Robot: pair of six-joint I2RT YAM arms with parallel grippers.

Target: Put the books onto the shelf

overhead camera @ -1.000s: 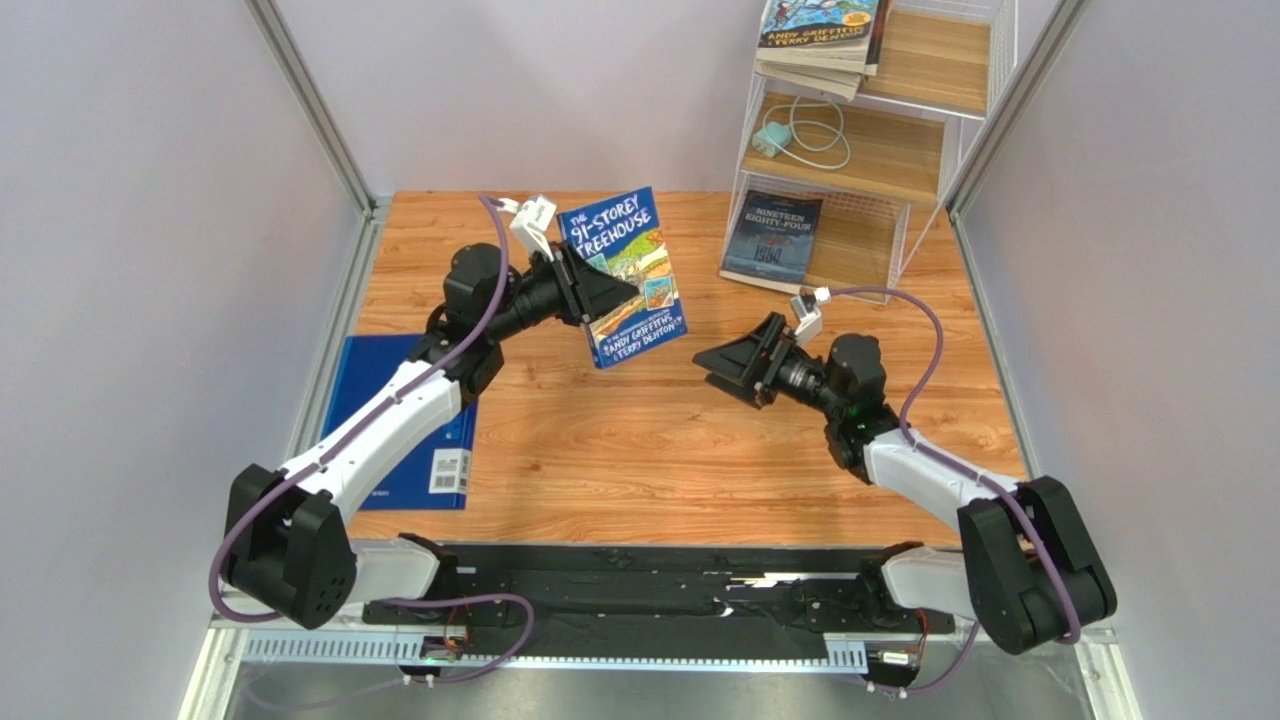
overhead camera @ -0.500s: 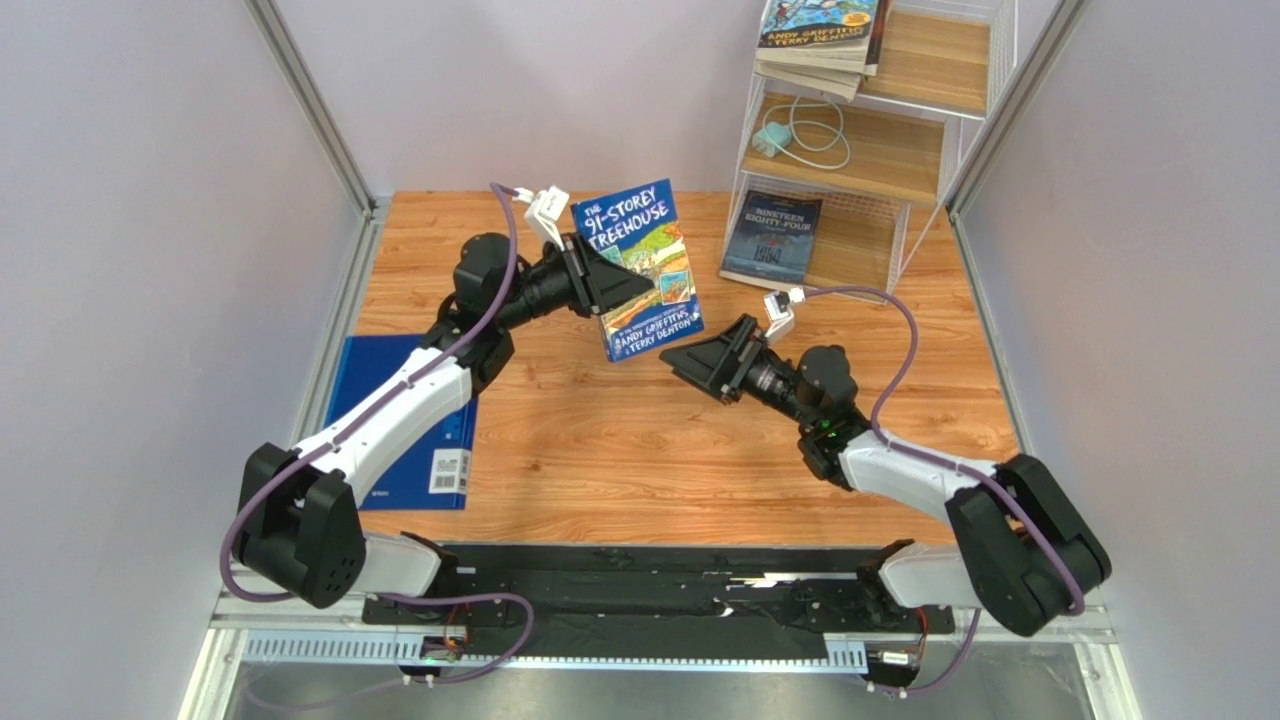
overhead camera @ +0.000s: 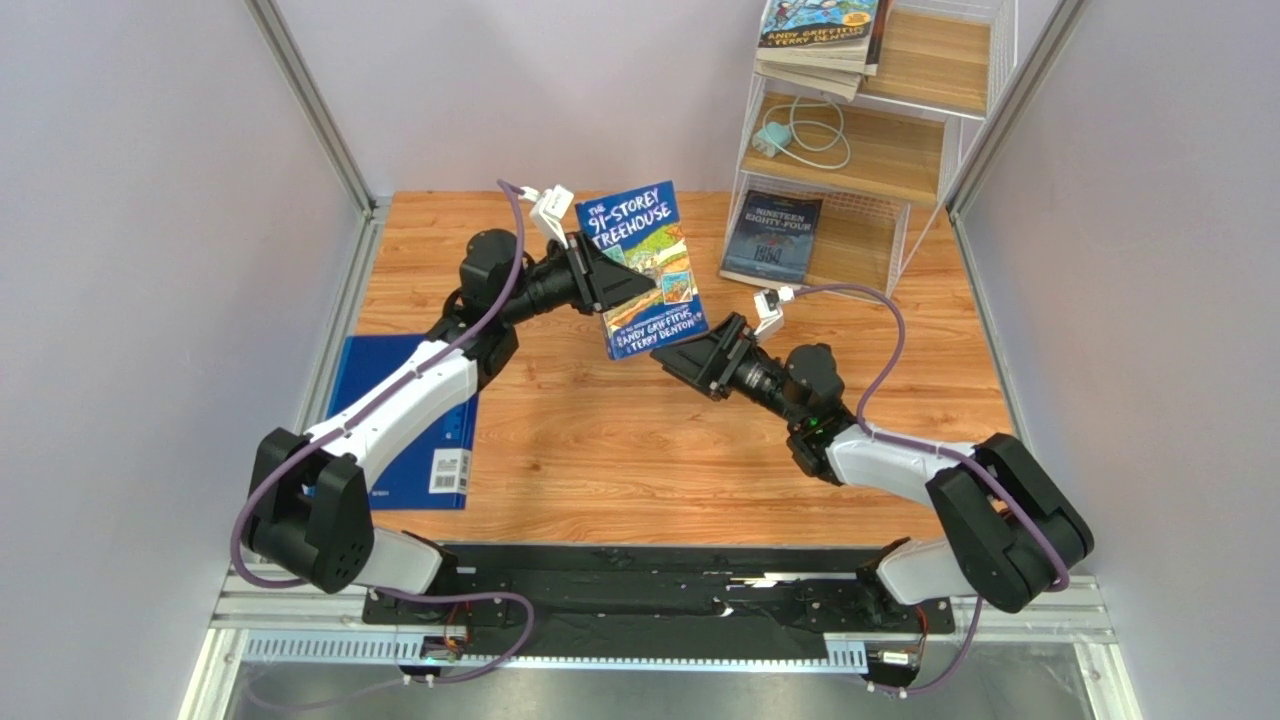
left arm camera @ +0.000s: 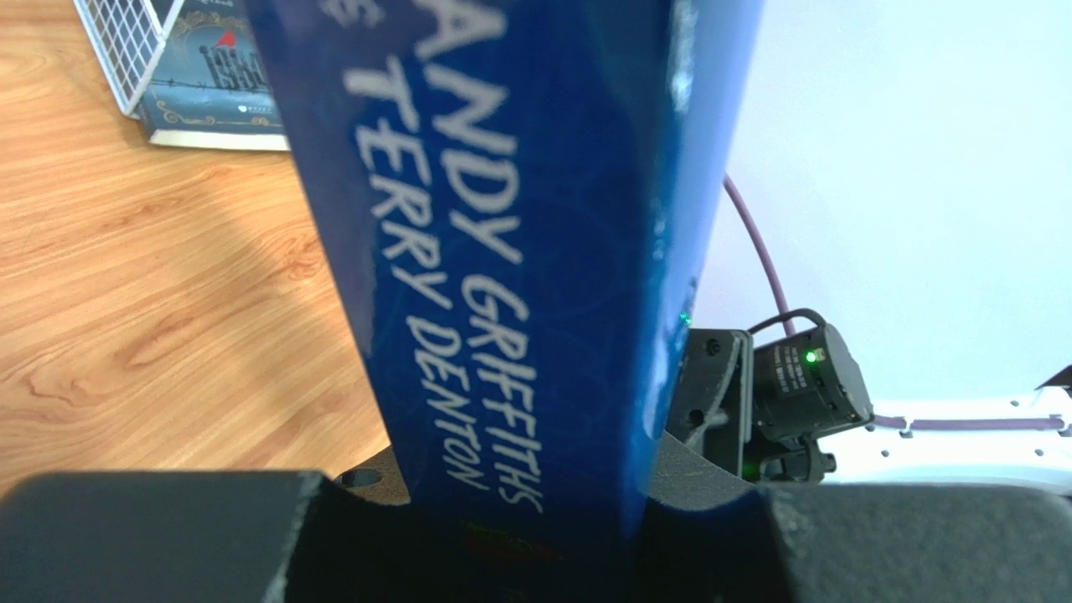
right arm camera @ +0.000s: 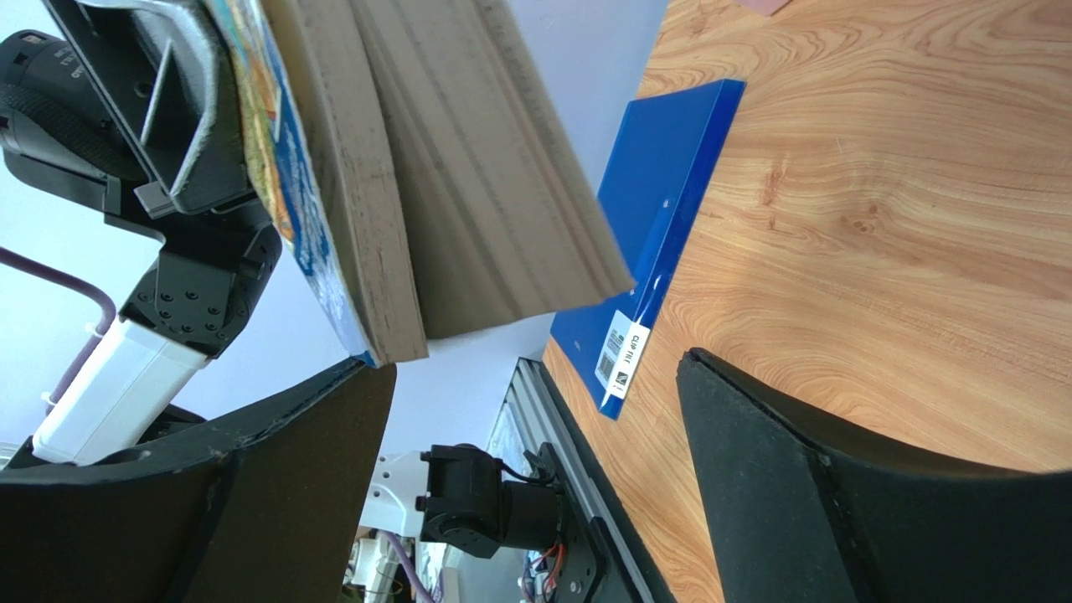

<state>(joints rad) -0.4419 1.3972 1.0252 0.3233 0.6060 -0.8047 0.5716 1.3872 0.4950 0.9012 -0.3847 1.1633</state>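
Hanging above the middle of the table point(overhead camera: 601, 450), the 91-Storey Treehouse book point(overhead camera: 646, 270) is held clear of the wood by the left gripper point(overhead camera: 601, 278), whose jaws are clamped on its left edge. The book is carried upright and a little tilted, with its cover turned towards the overhead camera. In the left wrist view the blue cover with the authors' names point(left arm camera: 503, 251) is seen rising straight out from between the dark fingers.

The right gripper point(overhead camera: 694, 365) is found just below the book's lower right corner, and its jaws are spread wide with nothing held. From the right wrist the book's page edges point(right arm camera: 365, 189) are seen above the one finger point(right arm camera: 189, 503), very close to it; whether they touch cannot be told.

The shelf point(overhead camera: 917, 165) is placed at the far right corner of the table, well apart from the held book. A stack of books point(overhead camera: 819, 38) is laid on its top tier, a cable point(overhead camera: 804, 135) on the middle tier, and Nineteen Eighty-Four point(overhead camera: 771, 237) flat on the bottom tier. A blue folder point(overhead camera: 349, 375) is left lying at the table's left edge, partly covered by the left arm
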